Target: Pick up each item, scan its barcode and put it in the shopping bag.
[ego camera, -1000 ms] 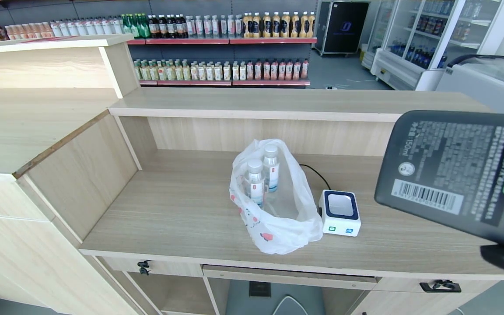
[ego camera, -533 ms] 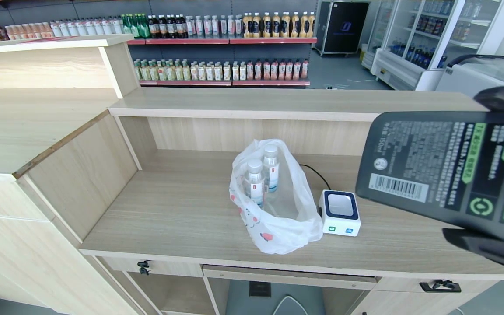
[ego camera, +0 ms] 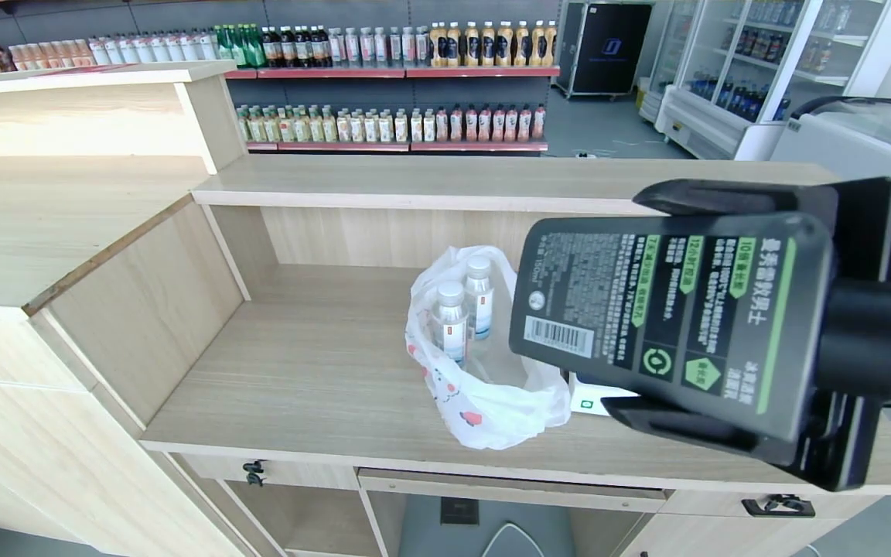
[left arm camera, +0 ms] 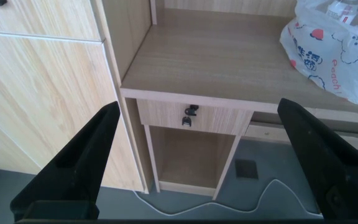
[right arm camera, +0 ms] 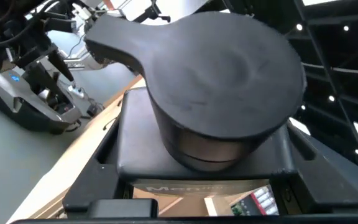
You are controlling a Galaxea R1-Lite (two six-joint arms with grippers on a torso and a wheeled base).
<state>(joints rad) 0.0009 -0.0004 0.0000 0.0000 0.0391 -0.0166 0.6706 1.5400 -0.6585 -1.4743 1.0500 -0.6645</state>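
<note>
Over the scanner (ego camera: 596, 404), the bottle (ego camera: 670, 333) is clamped in the right gripper (ego camera: 693, 313), barcode facing up, so scanning is judged in hand and turning the barcode down toward the scanner is called for; the left gripper (left arm camera: 197, 165) is spread wide, empty.

From where I sit, the black bottle (ego camera: 670, 325) covers most of the scanner (ego camera: 594, 402) and the shopping bag's (ego camera: 484, 418) right edge.

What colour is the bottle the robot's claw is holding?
The bottle is black with green and white markings, best seen in the head view.
</note>
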